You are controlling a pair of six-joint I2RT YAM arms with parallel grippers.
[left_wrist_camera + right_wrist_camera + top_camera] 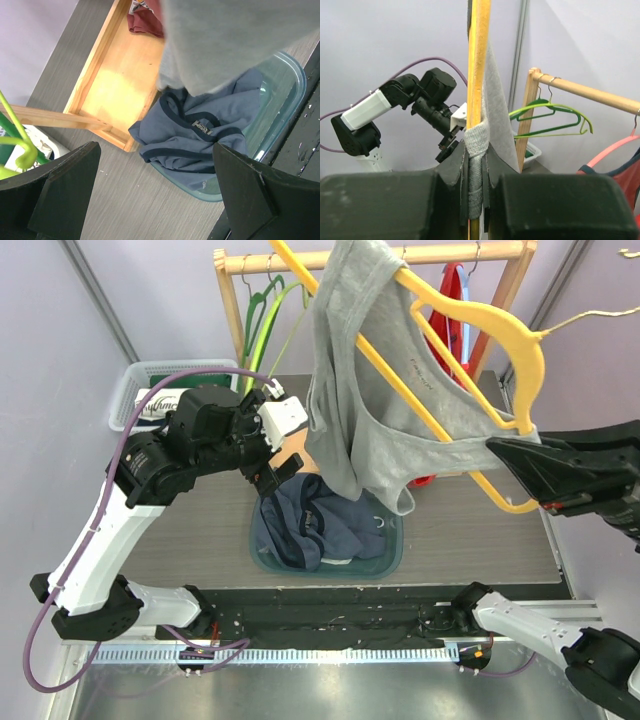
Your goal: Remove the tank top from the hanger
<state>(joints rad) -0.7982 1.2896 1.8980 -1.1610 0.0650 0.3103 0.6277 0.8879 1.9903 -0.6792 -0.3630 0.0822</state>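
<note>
Pinching hanger [500, 340] and tank top [370, 370] strap together in the right gripper [476, 175], raised above the bin [392, 552].
Not yet pulled off; poised beside it with the left gripper [155, 195] spread wide, empty.

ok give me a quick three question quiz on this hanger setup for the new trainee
1. True or false: the left fingers are shut on the grey tank top.
2. What do the right fingers clamp? A) nothing B) the yellow hanger with a grey strap C) a red cup
3. What lies in the clear bin?

Key: 1 false, they stand open, apart from the tank top. 2 B. 3 a blue garment.
</note>
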